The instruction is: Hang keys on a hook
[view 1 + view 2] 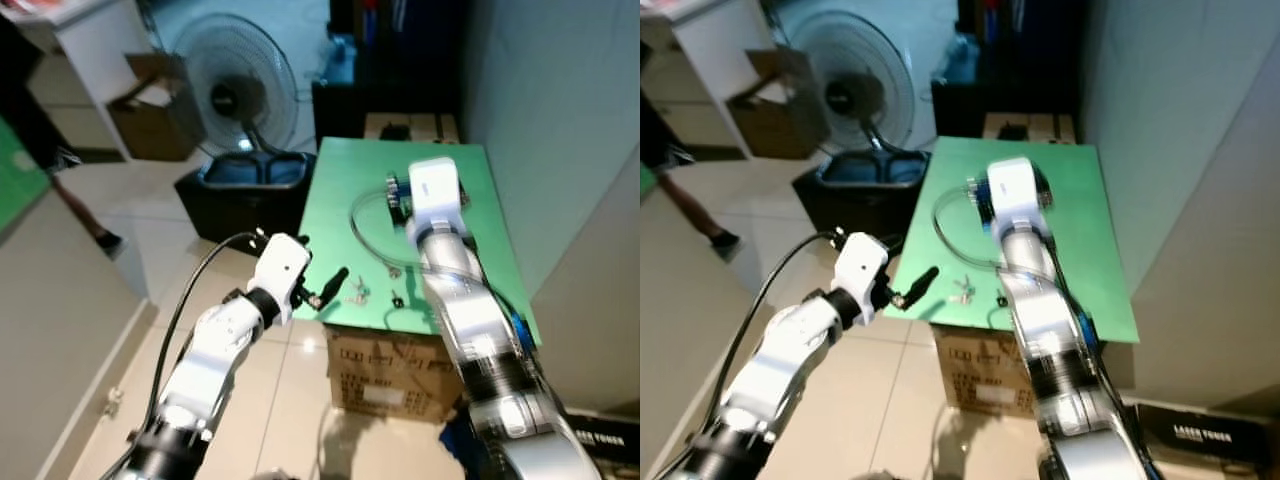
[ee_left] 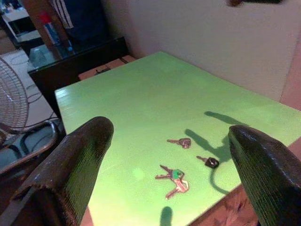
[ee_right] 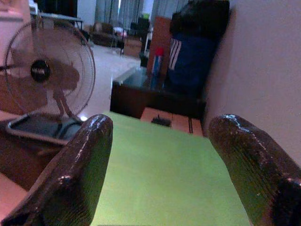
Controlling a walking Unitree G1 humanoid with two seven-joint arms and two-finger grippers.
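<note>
- Green desk (image 1: 450,190) top is carrying the keys (image 2: 175,181) near its front edge, a bunch with a green tag, with a single key (image 2: 180,142) and a small dark fob (image 2: 210,162) lying just beside it, all apart from one another.
- The left claw (image 1: 333,284) is hovering off the desk's front-left corner with its fingers (image 2: 77,162) spread wide and holding nothing; the keys are sitting between them in the wrist view, but still well ahead.
- The right claw (image 3: 160,179) is reaching over the far half of the desk, also wide open and empty, pointing towards the desk's far edge and away from the keys.
- The risk I am seeing: flat keys so close to the edge are likely to be pushed off onto the floor if the left claw is coming in low and sideways, or it could close on just one key and leave the bunch.
- I cannot make out a hook anywhere; something dark on the wall (image 2: 254,2) may be it, but it is too blurred to say.
- The right arm's cable (image 1: 365,235) looping over the desk could be snagging if that arm swings across.
</note>
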